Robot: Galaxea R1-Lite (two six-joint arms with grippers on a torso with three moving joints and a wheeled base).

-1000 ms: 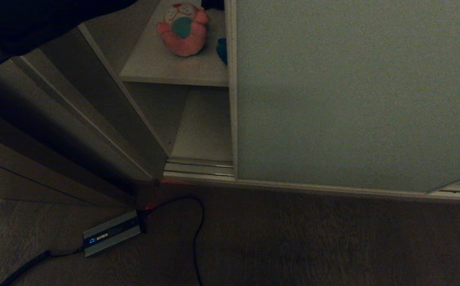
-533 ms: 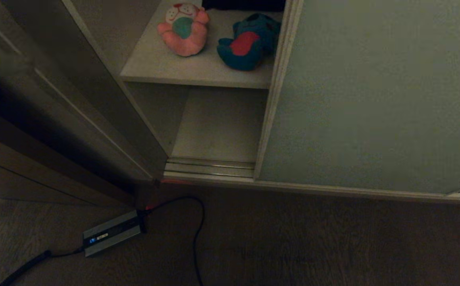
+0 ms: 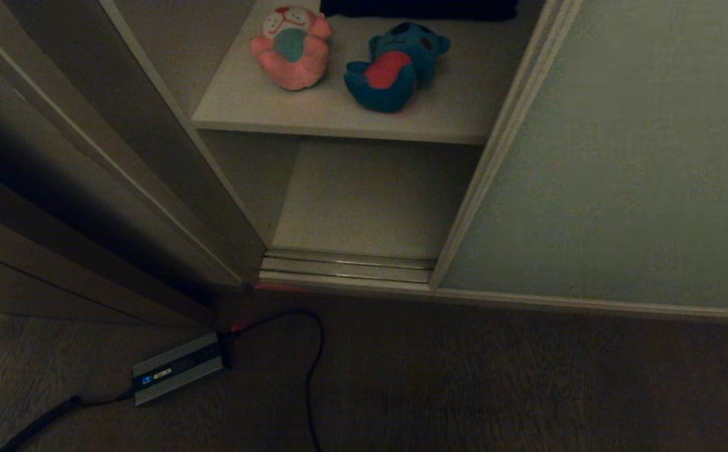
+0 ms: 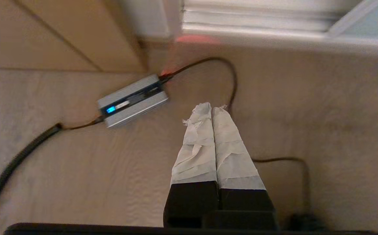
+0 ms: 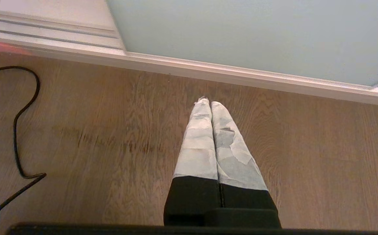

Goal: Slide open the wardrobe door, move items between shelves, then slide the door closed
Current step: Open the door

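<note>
the sliding door point(image 3: 621, 163) has slid further right than it stood a second ago, when it covered all but a narrow strip of the wardrobe and hid the blue toy almost entirely. now the gap is wide: the pink toy point(image 3: 290, 47) lies near the back left corner of the upper shelf point(image 3: 338, 116), the blue toy point(image 3: 395, 66) just beside it toward the middle, and a dark folded cloth point(image 3: 420, 9) sits along the back edge. the lower shelf point(image 3: 364, 201) shows below, with the door tracks point(image 3: 345, 267) at its front edge.

neither arm is in the head view. the left gripper point(image 4: 212, 109) hangs over the floor point(image 3: 464, 376) near a small grey box point(image 4: 132, 99) and its cable point(image 4: 231, 81), fingers pressed together, holding nothing. the right gripper point(image 5: 208, 103) is parked over the floor in front of the door, also closed and empty.

the opening step looks done or close to it; moving the toys to another shelf should come next.
</note>
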